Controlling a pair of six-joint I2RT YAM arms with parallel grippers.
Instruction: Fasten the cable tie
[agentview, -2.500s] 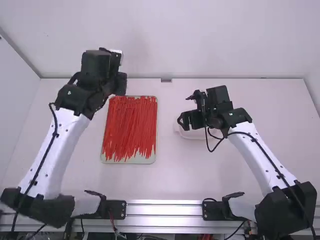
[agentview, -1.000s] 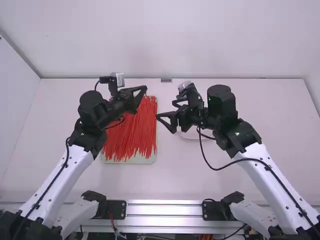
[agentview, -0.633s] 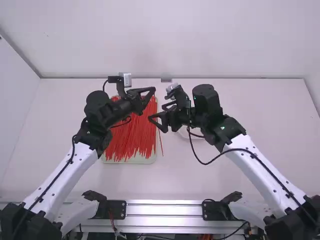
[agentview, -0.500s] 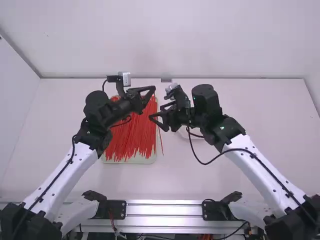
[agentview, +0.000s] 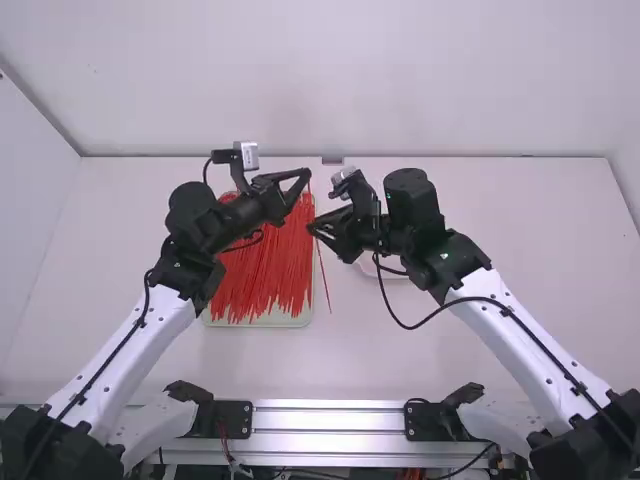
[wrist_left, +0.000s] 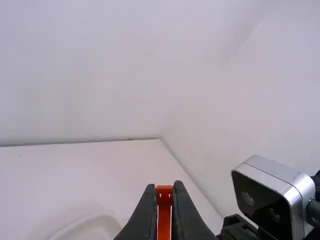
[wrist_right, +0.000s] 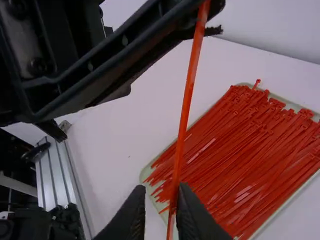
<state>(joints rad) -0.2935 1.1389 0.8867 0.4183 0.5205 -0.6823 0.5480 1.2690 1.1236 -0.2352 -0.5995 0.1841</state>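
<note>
Clamping the tie (wrist_right: 188, 100) by its top, the left pincer (wrist_left: 164, 200) is dangling it inside the narrowly parted right pincer (wrist_right: 160, 210), which should be closing squarely.

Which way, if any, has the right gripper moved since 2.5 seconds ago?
Yes. The right gripper moved left, up to the right edge of the tray of red ties.

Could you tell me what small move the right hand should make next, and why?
Probably close the right hand on the cable tie: it straddles the strap without gripping, while the left hand pinches the upper end, so the hanging tail needs holding before looping.
</note>
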